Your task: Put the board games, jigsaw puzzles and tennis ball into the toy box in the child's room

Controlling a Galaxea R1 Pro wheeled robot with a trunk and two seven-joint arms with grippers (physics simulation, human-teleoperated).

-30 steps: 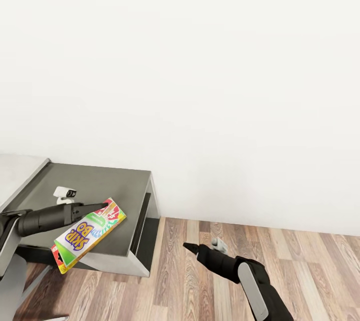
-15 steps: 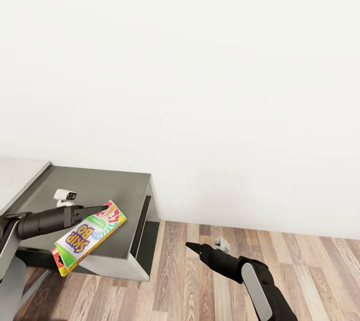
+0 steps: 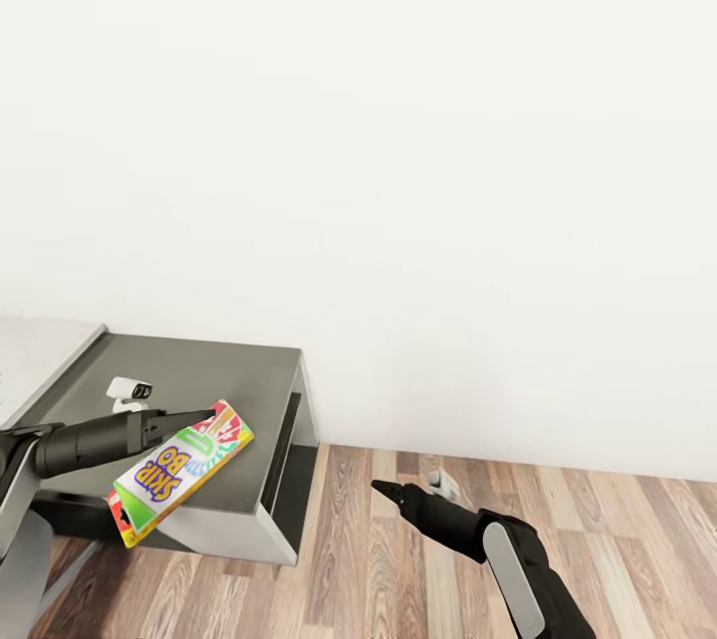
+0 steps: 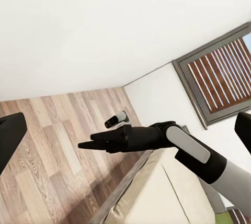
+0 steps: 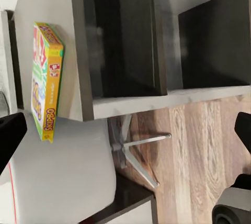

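Green-and-red board game (image 3: 179, 468) lies on the dark desk (image 3: 199, 370) end, jutting over its edge, not held by the left gripper (image 3: 204, 413). Right gripper (image 3: 378, 488) open, empty

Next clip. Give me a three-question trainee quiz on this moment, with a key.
1. True or false: the right pincer is carrying a toy.
2. The board game lying beneath the left pincer reads: A) Uno B) Skip-Bo C) Monopoly
3. Fill in: in the head view, the right pincer hangs above the ___ floor, beside the table.

Key: 1 false, its fingers are open with nothing between them; 2 B; 3 wooden.
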